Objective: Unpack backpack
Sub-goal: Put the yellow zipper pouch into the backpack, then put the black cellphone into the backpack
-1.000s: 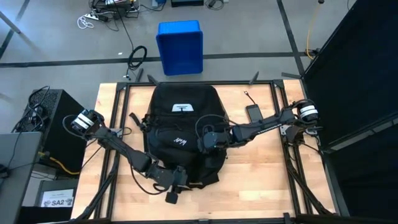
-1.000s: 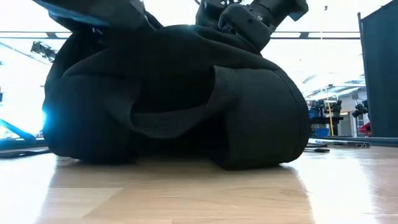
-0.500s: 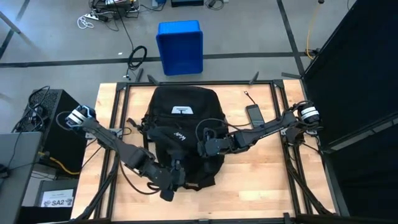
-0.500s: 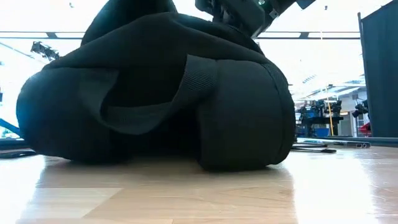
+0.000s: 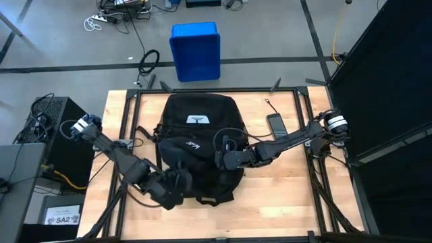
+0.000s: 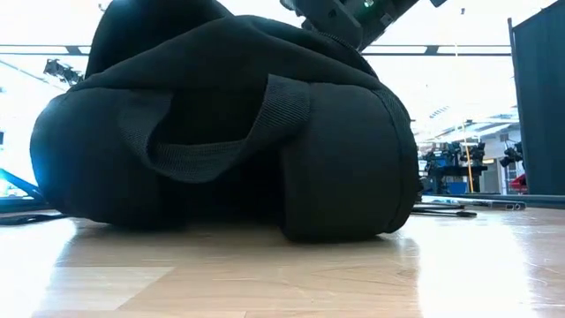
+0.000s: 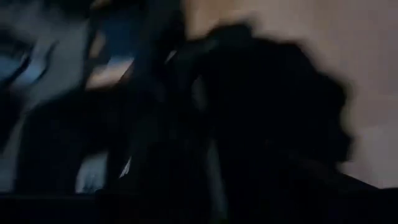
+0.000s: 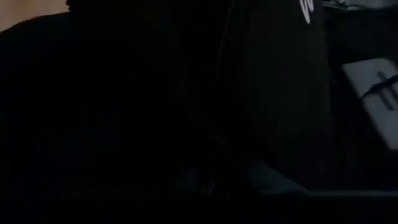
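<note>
The black backpack [image 5: 199, 142] lies flat in the middle of the table, its white label [image 5: 197, 119] toward the far edge. In the low view its near end [image 6: 335, 159] rests on the wood, with a webbing loop [image 6: 221, 132] across it. My left gripper [image 5: 177, 187] is raised at the backpack's near left corner, dark against dark fabric. My right gripper [image 5: 226, 157] is shut over the backpack's right half and shows above its top in the low view [image 6: 349, 13]. The right wrist view shows dark fabric and a zip line [image 8: 221, 68] close up. My right gripper comes from the table's right, slanting down onto the backpack's upper face [image 5: 217, 156] right of the middle. Its fingertips are lost against the black fabric, so I cannot tell whether they touch it or hold any part.
A blue plastic bin [image 5: 196, 50] stands on the floor beyond the far edge. A small dark flat device [image 5: 275, 123] lies on the table right of the backpack. Bare wood [image 5: 283, 189] lies to the near right, and black frame rails run along the table's sides.
My left gripper has risen from the backpack's near edge, tipped upward and drawn toward the table's left. In the low view the backpack's near end has slid left and its top left has humped up. My right gripper has stayed shut.
</note>
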You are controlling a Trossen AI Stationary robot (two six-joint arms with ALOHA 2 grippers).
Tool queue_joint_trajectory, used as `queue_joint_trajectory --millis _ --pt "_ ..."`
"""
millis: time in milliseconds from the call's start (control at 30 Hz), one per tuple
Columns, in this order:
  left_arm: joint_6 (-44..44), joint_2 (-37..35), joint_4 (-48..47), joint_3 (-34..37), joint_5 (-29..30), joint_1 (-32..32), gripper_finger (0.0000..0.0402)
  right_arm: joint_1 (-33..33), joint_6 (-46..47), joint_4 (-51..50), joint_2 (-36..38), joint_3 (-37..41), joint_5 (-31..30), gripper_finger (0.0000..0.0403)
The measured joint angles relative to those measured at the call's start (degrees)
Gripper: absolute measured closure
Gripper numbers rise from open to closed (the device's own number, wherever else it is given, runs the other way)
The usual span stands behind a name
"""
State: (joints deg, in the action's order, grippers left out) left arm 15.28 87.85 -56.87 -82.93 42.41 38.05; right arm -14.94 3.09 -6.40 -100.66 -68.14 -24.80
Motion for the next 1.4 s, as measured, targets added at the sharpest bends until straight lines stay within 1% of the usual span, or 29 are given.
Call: queue_joint_trajectory --millis 100,167,233,300,367,433,533,633,767,833,933,1067,1267,1400 --pt "4.95 -0.27 -3.83 0.93 7.65 3.68 0.0199 -0.06 -0.99 0.16 1.11 0.00 -0.74 0.0403" --pt "8.91 -0.96 -6.87 1.93 13.79 6.24 0.0200 -0.10 -2.32 0.12 2.01 0.00 -1.10 0.0403" --pt "15.78 -2.54 -10.24 4.42 21.82 9.15 0.0200 -0.09 -3.15 0.73 2.57 0.00 -1.19 0.0403" --pt "24.44 -4.54 -12.63 9.05 27.61 11.60 0.0200 -0.06 -3.67 0.77 2.85 0.00 -1.23 0.0403" --pt "33.56 -7.17 -13.72 15.37 30.22 13.45 0.0200 0.13 -4.55 0.70 2.93 0.00 -1.35 0.0403" --pt "39.92 -10.02 -12.24 21.83 30.60 14.09 0.0200 0.18 -4.95 0.66 2.96 0.00 -1.26 0.0403" --pt "43.17 -13.61 -5.00 30.38 30.79 13.75 0.0200 0.44 -4.74 0.60 3.02 0.00 -1.20 0.0403" --pt "40.11 -17.25 4.47 35.57 30.97 13.39 0.0200 0.46 -4.48 0.60 3.02 0.00 -1.20 0.0403" --pt "30.48 -20.31 17.51 40.06 30.04 13.25 0.0199 0.79 -2.97 0.62 3.02 0.00 -1.05 0.0403" --pt "26.20 -21.16 21.09 41.25 28.96 12.73 0.0198 0.88 -2.57 0.67 3.02 0.00 -1.07 0.0403" --pt "23.15 -22.18 21.43 41.43 28.12 11.81 0.0197 1.15 -1.81 1.15 3.02 0.00 -1.04 0.0403" --pt "18.01 -24.22 21.43 41.43 30.10 10.45 0.0197 1.27 -1.55 2.09 3.02 0.00 -1.09 0.0403" --pt "6.63 -27.16 24.16 41.43 30.15 5.61 0.0197 1.50 -2.37 2.84 3.04 0.00 -1.14 0.0403" --pt "-1.12 -28.30 28.60 41.39 30.14 1.02 0.0197 1.66 -3.89 4.18 3.04 0.00 -1.27 0.0403"
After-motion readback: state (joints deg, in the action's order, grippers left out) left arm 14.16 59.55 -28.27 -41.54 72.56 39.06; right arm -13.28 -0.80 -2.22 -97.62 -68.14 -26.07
